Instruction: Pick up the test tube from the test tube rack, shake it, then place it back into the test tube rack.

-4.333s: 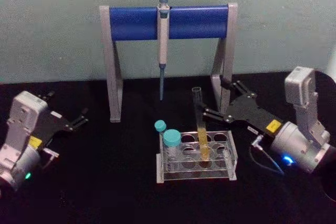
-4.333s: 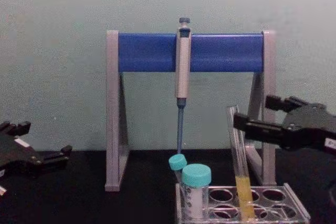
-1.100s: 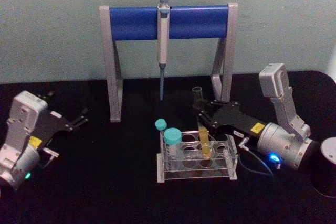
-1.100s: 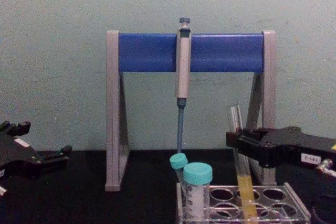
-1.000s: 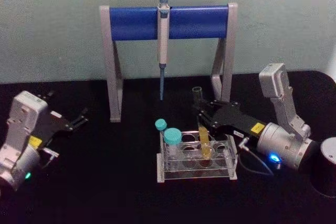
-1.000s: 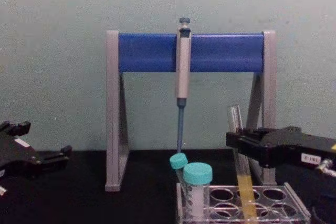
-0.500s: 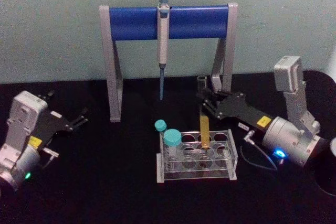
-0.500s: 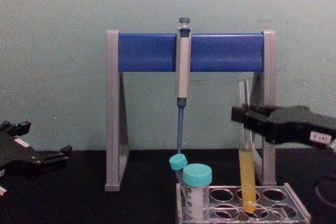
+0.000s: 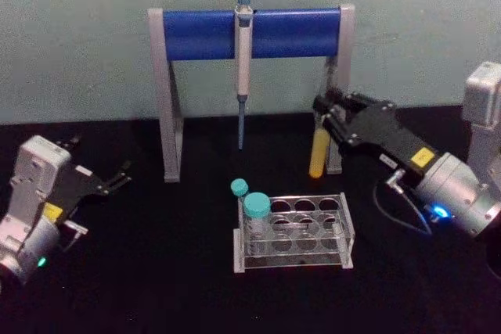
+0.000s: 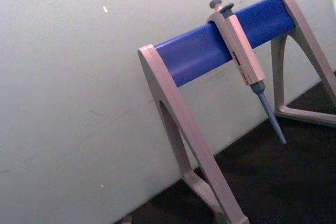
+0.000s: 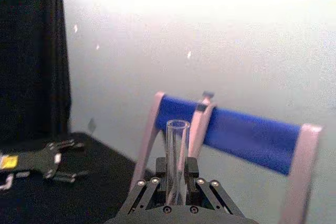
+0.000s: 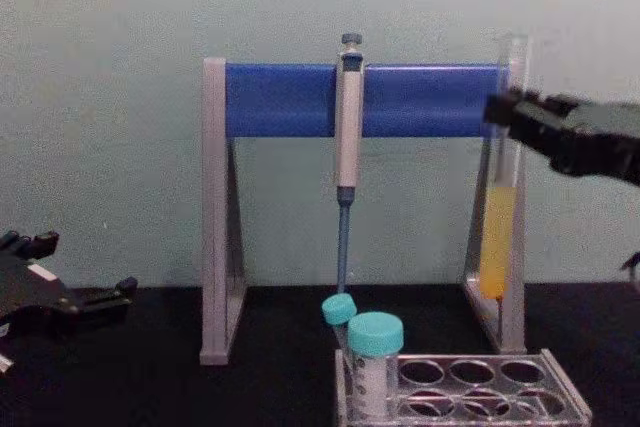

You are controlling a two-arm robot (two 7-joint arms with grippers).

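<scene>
Now the R gripper (image 9: 319, 111) is clamped on the test tube (image 9: 317, 154), held upright clear above the test tube rack (image 9: 345, 232), while the L gripper (image 9: 100, 156) sits parked far left, fingers apart.

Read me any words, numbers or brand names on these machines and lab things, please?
Nothing is legible.
Yellow label on the right gripper: too blurred to read.
Yellow tag on the left gripper: too blurred to read.
Pipette: markings too small to read. Test tube: no markings visible.
</scene>
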